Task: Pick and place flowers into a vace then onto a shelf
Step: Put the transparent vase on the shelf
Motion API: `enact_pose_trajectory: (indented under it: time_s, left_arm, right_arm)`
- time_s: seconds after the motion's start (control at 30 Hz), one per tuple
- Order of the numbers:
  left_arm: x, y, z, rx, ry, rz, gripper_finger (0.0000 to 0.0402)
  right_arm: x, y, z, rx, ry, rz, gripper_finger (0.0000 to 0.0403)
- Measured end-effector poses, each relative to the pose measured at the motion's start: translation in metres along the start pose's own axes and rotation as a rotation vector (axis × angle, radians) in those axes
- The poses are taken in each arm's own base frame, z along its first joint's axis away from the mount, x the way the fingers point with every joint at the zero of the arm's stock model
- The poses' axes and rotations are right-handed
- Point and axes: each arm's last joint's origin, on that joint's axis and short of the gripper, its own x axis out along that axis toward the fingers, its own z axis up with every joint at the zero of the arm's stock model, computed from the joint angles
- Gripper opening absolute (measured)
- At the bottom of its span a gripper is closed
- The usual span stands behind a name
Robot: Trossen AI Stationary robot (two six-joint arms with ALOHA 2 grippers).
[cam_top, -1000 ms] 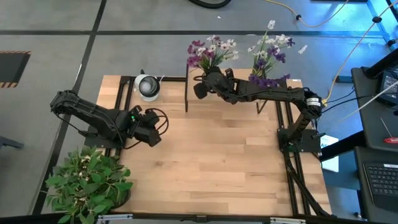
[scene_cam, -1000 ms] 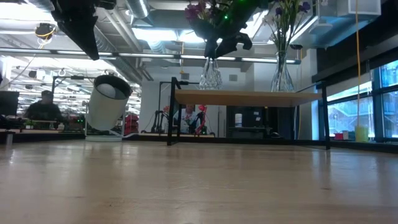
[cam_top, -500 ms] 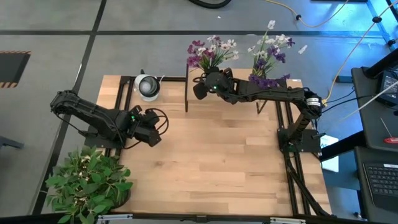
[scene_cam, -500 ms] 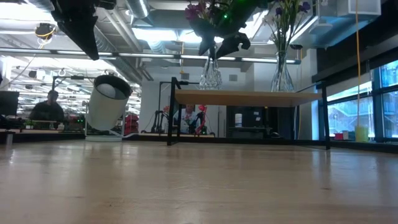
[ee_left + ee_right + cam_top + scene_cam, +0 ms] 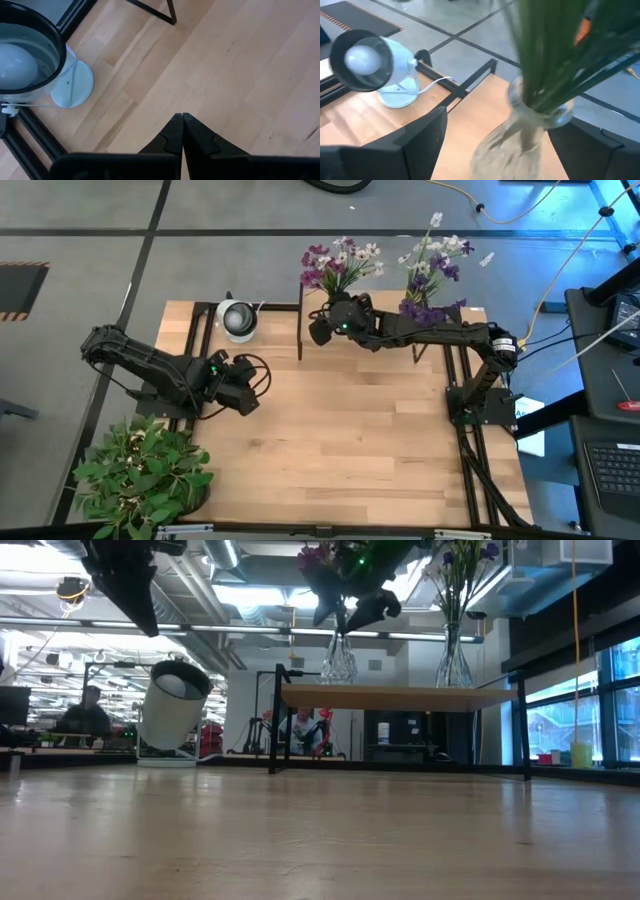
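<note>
Two clear glass vases stand on the low wooden shelf (image 5: 400, 697) at the table's far side. The left vase (image 5: 338, 660) holds purple and white flowers (image 5: 340, 262). The right vase (image 5: 452, 658) holds more flowers (image 5: 432, 262). My right gripper (image 5: 318, 330) is open at the left vase. In the right wrist view its fingers (image 5: 422, 142) stand on either side of the vase's body (image 5: 512, 145), below the neck with the green stems (image 5: 555, 60). My left gripper (image 5: 248, 396) is shut and empty over the table's left part; it also shows in its wrist view (image 5: 182, 120).
A white desk lamp (image 5: 238, 318) stands at the table's far left, beside the shelf's black leg (image 5: 300, 330). A bushy potted plant (image 5: 140, 475) sits at the near left corner. Bare wood (image 5: 370, 440) fills the table's middle and near side. People show in the room behind (image 5: 85, 715).
My right gripper has shifted a little toward the table's left and near edge, staying at the left vase. The vase and its flowers stand as before.
</note>
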Motion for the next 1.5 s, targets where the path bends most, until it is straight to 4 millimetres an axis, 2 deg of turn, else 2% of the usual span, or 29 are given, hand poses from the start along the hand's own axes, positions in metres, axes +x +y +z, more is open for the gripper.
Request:
enact_pose_trajectory:
  time_s: [0.33,0.73,1.1,1.5]
  left_arm:
    - [0.000,0.000,0.000,0.000,0.013,-0.011,0.0004]
    - [0.000,0.000,0.000,0.000,0.012,-0.011,0.0004]
    - [0.000,0.000,0.000,0.000,0.012,-0.010,0.0004]
    - [0.000,0.000,0.000,0.000,0.011,-0.010,0.0004]
  right_arm:
    - [-0.012,0.014,-0.006,-0.031,0.004,0.039,0.0335]
    - [-0.012,0.009,-0.015,-0.074,0.083,-0.009,0.0335]
    - [-0.017,0.011,-0.020,-0.042,0.222,0.189,0.0335]
    - [-0.017,0.009,-0.021,-0.052,0.239,0.184,0.0335]
